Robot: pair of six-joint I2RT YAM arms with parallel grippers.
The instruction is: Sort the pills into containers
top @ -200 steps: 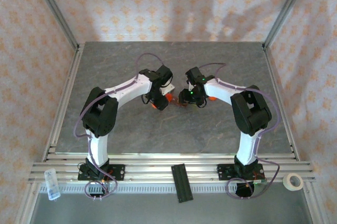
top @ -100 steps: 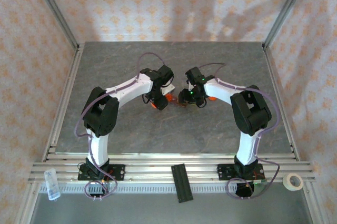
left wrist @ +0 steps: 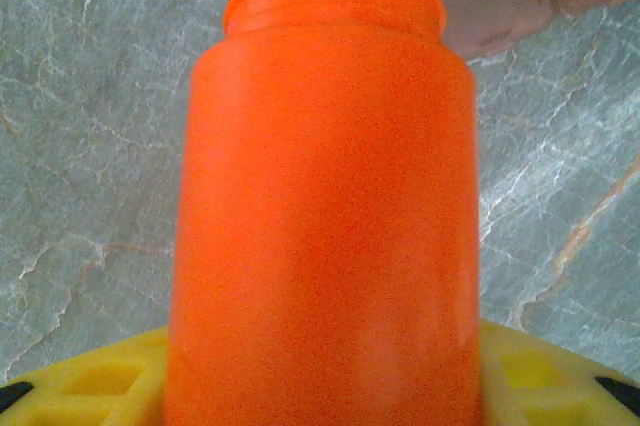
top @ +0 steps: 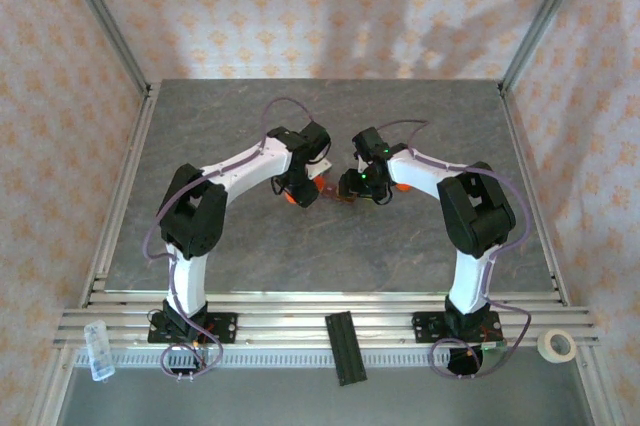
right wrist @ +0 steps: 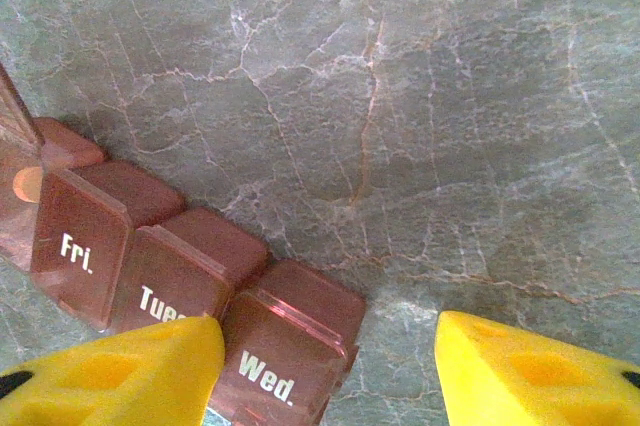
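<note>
currently my left gripper [left wrist: 320,386] clamps the bottle [left wrist: 320,196], my right gripper [right wrist: 330,336] open by the containers [right wrist: 180,281]: likely light, stiff, slick; pinch its long sides.

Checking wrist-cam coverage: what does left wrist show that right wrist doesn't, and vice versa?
Left wrist: the orange bottle, set between yellow fingers. Right wrist: the Tues. lid and Wed. lid of the containers, by the open right pincer. Both: the Fri. lid and the grey marbled table.
</note>
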